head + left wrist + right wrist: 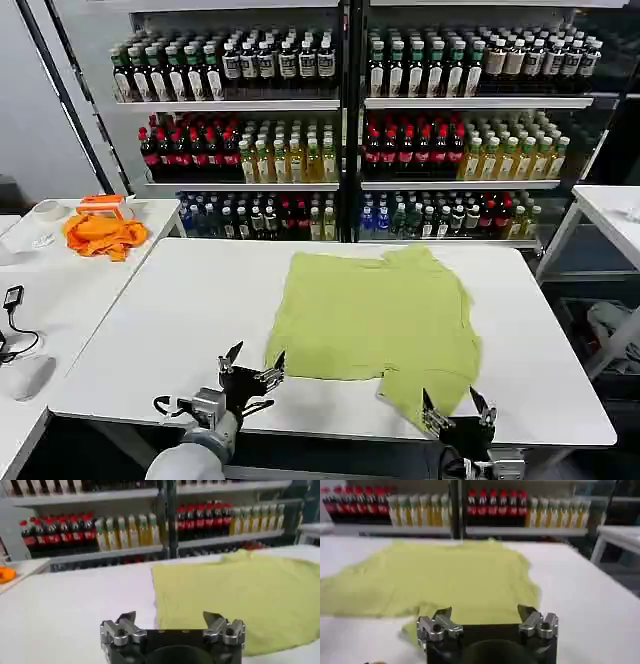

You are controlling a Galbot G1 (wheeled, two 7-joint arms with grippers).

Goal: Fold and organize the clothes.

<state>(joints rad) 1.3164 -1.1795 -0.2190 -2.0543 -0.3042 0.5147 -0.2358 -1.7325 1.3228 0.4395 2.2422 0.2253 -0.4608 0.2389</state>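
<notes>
T-shirt (375,320) spread flat, mid tabletop (180,310). Left gripper (252,366) by near-left hem, right gripper (458,410) at near sleeve, fingers wide apart, holding nothing. Pre-grasp step, likely; next needs pinching edges for first fold.

A white rectangular counter (180,330) stands before tall dark shelving (345,120) with rows of bottles (red, yellow and dark ones). Another white side table (60,290) is at the left, one more white table (610,215) at the right.
</notes>
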